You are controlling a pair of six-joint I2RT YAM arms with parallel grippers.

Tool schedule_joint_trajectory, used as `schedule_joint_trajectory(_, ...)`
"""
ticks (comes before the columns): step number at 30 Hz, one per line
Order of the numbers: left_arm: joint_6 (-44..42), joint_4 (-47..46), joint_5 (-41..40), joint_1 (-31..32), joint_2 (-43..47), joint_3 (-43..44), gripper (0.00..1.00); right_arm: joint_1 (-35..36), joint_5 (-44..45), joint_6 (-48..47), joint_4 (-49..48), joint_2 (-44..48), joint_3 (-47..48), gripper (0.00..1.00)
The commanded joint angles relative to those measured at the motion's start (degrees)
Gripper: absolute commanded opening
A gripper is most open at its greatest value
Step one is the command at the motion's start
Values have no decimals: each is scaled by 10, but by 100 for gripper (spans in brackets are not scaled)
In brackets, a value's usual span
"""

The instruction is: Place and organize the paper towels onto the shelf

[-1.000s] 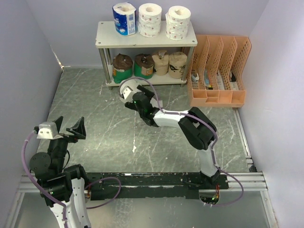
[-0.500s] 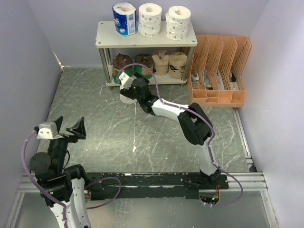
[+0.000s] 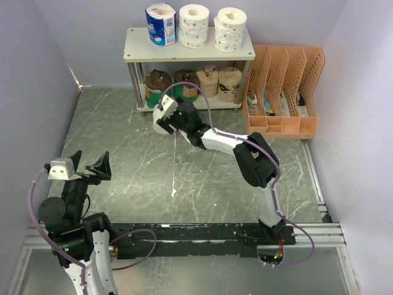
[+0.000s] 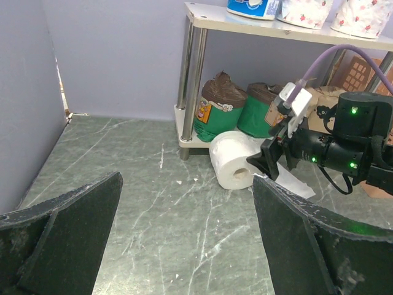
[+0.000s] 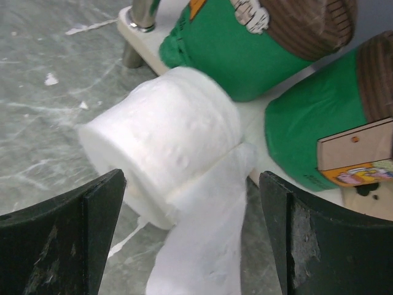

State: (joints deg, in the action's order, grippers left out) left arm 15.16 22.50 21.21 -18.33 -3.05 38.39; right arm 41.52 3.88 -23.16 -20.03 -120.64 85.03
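Note:
A plain white paper towel roll [image 5: 163,138] lies on its side on the floor against the front edge of the shelf's [image 3: 184,52] lower board, its loose sheet [image 5: 206,246] trailing toward my right gripper. My right gripper [image 5: 191,184] is open just right of the roll, with only the sheet between its fingers. In the top view the roll [image 3: 161,125] lies left of the right gripper [image 3: 172,115]. Two green-and-brown bags [image 5: 245,43] and two tan bags [image 3: 219,82] stand on the lower board. A blue-white roll [image 3: 160,24] and two patterned rolls [image 3: 194,26] stand on top. My left gripper [image 3: 80,167] is open at the near left.
An orange perforated file organizer [image 3: 282,92] stands right of the shelf. Pale walls close in the left, back and right sides. A silver shelf leg [image 4: 187,92] stands just left of the white roll. The black rail [image 3: 202,236] runs along the near edge.
My right arm has stretched farther toward the shelf. The white roll has come down from the gripper to the floor at the lower board. The left arm has not moved.

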Motion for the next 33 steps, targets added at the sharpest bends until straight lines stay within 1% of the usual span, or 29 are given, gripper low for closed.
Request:
schedule_joint_trajectory(1, -6, -18, 10, -3, 3, -3, 99, -22, -92, 51, -29, 29, -38, 90)
schedule_joint_trajectory(4, -7, -19, 13, -3, 2, -4, 99, -39, -143, 62, -70, 44, -68, 91)
schedule_joint_trajectory(7, -6, -20, 16, -5, 2, -4, 99, -50, -188, 52, -116, 46, -96, 91)
schedule_joint_trajectory(9, -7, -21, 16, -4, 2, -5, 99, -56, -206, 47, -129, 46, -97, 91)
schedule_joint_trajectory(20, -8, -22, 17, -6, 1, -5, 99, -59, -275, 50, -107, -9, -7, 89)
schedule_joint_trajectory(26, -7, -22, 15, -10, 1, -6, 99, -59, -301, 64, -112, -26, 10, 90)
schedule_joint_trajectory(33, -7, -24, 20, -11, 0, -6, 99, -59, -342, 11, -87, -47, 22, 92)
